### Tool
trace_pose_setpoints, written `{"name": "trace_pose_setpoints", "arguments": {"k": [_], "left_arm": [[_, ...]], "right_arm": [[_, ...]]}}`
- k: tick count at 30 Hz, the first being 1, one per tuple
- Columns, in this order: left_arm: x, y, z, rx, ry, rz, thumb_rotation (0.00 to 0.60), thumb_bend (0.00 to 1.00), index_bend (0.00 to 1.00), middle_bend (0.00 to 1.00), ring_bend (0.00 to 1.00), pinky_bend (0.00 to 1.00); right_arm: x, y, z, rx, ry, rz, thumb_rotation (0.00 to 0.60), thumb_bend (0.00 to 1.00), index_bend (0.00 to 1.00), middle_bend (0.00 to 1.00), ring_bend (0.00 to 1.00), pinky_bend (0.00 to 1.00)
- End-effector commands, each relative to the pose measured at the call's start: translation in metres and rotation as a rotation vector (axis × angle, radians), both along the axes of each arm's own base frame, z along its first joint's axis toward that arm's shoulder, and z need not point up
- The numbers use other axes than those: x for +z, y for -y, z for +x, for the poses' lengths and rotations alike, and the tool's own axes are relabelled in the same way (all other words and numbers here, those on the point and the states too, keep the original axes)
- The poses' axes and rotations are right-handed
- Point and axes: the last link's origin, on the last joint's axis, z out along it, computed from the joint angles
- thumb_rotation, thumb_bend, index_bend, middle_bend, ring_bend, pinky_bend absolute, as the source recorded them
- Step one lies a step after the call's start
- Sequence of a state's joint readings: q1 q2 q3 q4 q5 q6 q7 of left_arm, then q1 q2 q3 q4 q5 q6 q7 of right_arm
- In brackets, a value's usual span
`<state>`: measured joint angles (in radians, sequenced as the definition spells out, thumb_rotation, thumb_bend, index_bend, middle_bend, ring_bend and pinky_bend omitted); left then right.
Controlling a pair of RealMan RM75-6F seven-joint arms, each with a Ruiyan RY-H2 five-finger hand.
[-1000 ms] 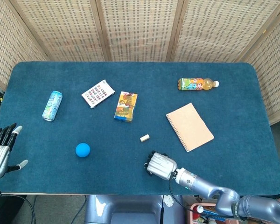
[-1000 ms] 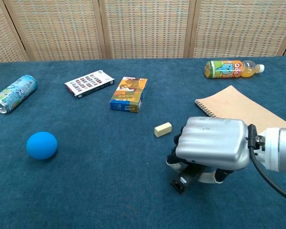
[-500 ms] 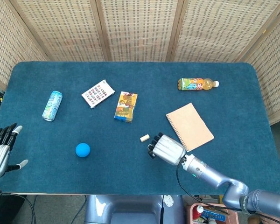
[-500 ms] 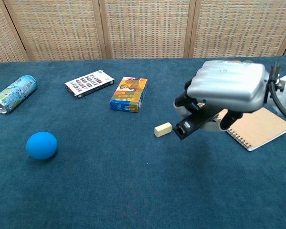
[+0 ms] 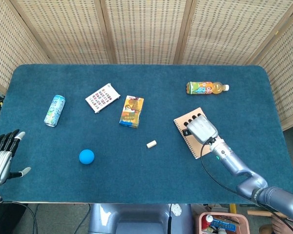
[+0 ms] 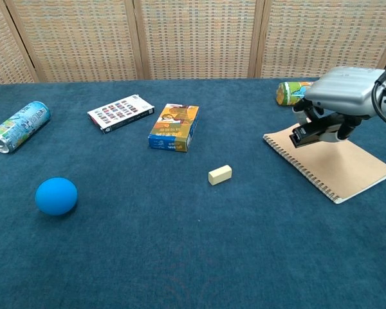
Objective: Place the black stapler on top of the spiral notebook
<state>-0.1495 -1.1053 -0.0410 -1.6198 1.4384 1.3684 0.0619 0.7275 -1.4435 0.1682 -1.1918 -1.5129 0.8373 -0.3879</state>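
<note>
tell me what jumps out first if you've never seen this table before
The silver right hand stands out most, hanging over the far-left part of the spiral notebook at the table's right with the black stapler gripped beneath it. Next comes the bright blue ball alone on the dark felt near the front left. The left hand rests empty, fingers apart, at the table's left edge.
</note>
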Motion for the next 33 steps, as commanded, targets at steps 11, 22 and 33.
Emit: {"name": "trace_pose_setpoints", "arguments": {"k": [11, 22, 33], "left_arm": [[-0.002, -0.001, -0.001, 0.010, -0.005, -0.004, 0.600, 0.00, 0.00, 0.00, 0.00, 0.00], [-0.003, -0.001, -0.001, 0.013, -0.008, -0.009, 0.600, 0.00, 0.00, 0.00, 0.00, 0.00], [0.003, 0.000, -0.001, 0.006, 0.005, 0.012, 0.600, 0.00, 0.00, 0.00, 0.00, 0.00]], "right_arm": [[-0.012, 0.011, -0.026, -0.064, -0.085, -0.011, 0.600, 0.36, 0.37, 0.30, 0.23, 0.33], [-0.003, 0.008, -0.025, -0.111, -0.093, -0.028, 0.600, 0.03, 0.03, 0.00, 0.00, 0.09], [0.058, -0.043, -0.012, -0.075, 0.157, -0.149, 0.600, 0.00, 0.00, 0.00, 0.00, 0.00]]}}
